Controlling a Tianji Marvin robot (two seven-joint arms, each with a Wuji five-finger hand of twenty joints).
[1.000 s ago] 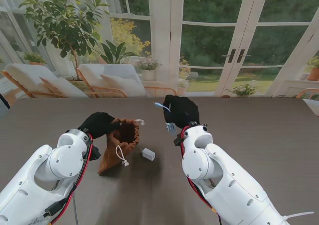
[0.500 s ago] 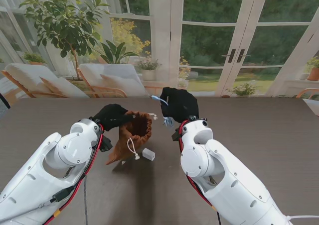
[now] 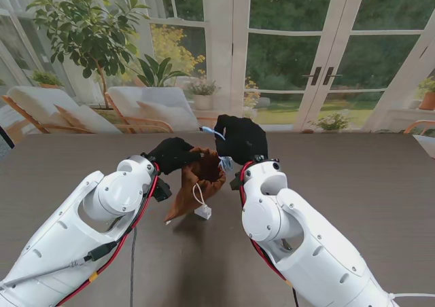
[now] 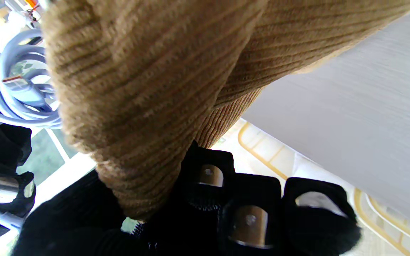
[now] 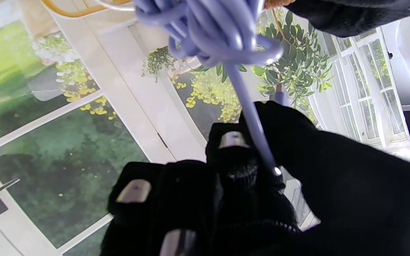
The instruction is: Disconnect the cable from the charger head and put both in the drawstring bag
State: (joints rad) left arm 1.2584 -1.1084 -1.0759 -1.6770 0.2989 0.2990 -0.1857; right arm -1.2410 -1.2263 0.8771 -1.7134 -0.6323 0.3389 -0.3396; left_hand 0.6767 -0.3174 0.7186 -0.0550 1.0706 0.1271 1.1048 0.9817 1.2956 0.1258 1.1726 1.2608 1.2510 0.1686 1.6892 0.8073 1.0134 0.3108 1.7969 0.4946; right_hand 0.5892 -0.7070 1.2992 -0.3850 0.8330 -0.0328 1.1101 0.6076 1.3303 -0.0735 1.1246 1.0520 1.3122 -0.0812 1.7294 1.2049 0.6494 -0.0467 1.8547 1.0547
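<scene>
My left hand (image 3: 171, 155), in a black glove, is shut on the rim of the brown corduroy drawstring bag (image 3: 198, 183), which hangs lifted and tilted with its mouth toward the right hand. The bag (image 4: 148, 78) fills the left wrist view. My right hand (image 3: 241, 139) is shut on the coiled pale blue cable (image 3: 216, 134), held right beside the bag's mouth. The cable bundle (image 5: 212, 32) dangles from those fingers in the right wrist view. The white charger head (image 3: 202, 212) lies on the table under the bag, near the white drawstring (image 3: 199, 197).
The dark wood table (image 3: 353, 178) stretches wide to the right and left of the arms. Behind its far edge are glass doors, a potted plant (image 3: 85, 28) and lounge chairs.
My left hand has carried the bag up and to the right, toward the right hand. The right hand with the cable has shifted slightly left and up. The charger head has stayed put.
</scene>
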